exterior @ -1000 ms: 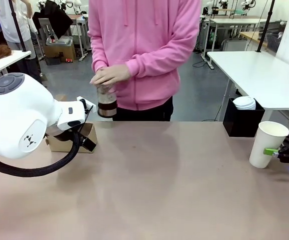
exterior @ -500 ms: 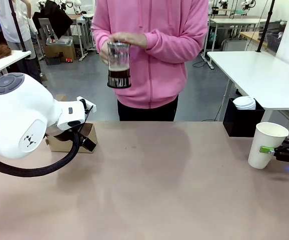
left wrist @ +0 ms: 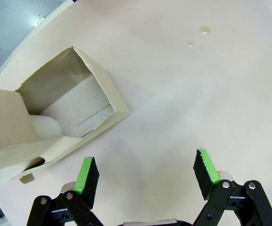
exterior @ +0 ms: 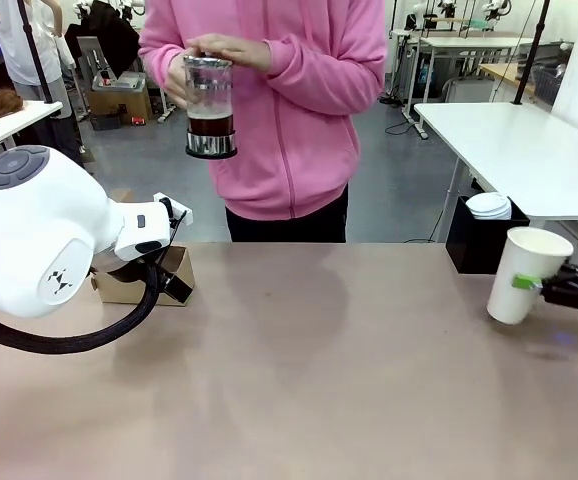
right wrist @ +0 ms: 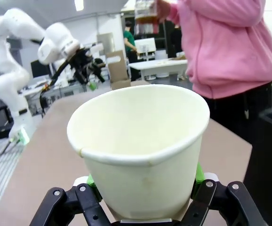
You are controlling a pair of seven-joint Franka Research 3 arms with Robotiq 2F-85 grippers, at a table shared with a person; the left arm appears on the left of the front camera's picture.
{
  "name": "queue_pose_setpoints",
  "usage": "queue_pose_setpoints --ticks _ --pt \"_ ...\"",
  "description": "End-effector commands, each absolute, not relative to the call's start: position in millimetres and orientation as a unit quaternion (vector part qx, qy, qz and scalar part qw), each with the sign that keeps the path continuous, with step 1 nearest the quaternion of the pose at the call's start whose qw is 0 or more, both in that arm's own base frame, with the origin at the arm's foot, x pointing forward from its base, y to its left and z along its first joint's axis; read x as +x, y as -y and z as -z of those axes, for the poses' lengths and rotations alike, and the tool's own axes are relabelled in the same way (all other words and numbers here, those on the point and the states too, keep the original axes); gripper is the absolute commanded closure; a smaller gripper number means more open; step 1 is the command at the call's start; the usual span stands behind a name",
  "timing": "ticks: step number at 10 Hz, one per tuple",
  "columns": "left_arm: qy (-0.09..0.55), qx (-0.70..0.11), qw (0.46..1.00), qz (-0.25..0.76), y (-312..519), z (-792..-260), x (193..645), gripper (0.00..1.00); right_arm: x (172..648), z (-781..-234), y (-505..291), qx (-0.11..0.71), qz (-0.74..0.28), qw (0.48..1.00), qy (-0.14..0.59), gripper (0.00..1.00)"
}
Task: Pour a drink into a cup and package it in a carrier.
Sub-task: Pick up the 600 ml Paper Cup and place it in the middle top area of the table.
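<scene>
A person in a pink top holds the glass press jug point(exterior: 210, 105) of dark drink with both hands at chest height, beyond the table's far edge. The jug point(right wrist: 147, 13) also shows at the top of the right wrist view. My right gripper point(exterior: 531, 283) is shut on the tall white cup point(exterior: 524, 270), which hangs tilted just above the table at the far right. The cup point(right wrist: 140, 146) is empty inside. The brown cardboard carrier point(exterior: 174, 277) sits at the left, partly hidden behind my left arm. My left gripper point(left wrist: 146, 173) hangs open over bare table beside the carrier point(left wrist: 56, 117).
A white side table point(exterior: 529, 150) stands beyond the right corner, with a black bin point(exterior: 484, 240) topped by white lids in front of it. Two small spots of liquid point(left wrist: 203, 30) lie on the tabletop. The middle of the brown table point(exterior: 319, 370) is bare.
My right gripper closed on the cup, lifted it off the table and tilted it. The person raised the jug from the table edge to chest height and shifted left.
</scene>
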State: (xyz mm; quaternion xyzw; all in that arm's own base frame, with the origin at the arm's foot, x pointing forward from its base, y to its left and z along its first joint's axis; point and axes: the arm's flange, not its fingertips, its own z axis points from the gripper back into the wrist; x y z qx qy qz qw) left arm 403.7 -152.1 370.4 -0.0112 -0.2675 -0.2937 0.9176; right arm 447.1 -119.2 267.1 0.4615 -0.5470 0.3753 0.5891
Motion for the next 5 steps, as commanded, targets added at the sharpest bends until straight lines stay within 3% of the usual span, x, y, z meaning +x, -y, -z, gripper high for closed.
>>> queue_pose_setpoints --ticks 1,5 --pt "0.268 -0.012 0.918 0.294 151.7 -370.6 403.5 0.0 458.3 -313.0 55.0 0.45 -0.339 0.618 0.548 0.2" --pt "0.268 -0.012 0.918 0.294 151.7 -370.6 403.5 0.0 494.7 -332.0 -53.6 0.436 -0.322 0.621 0.567 0.2"
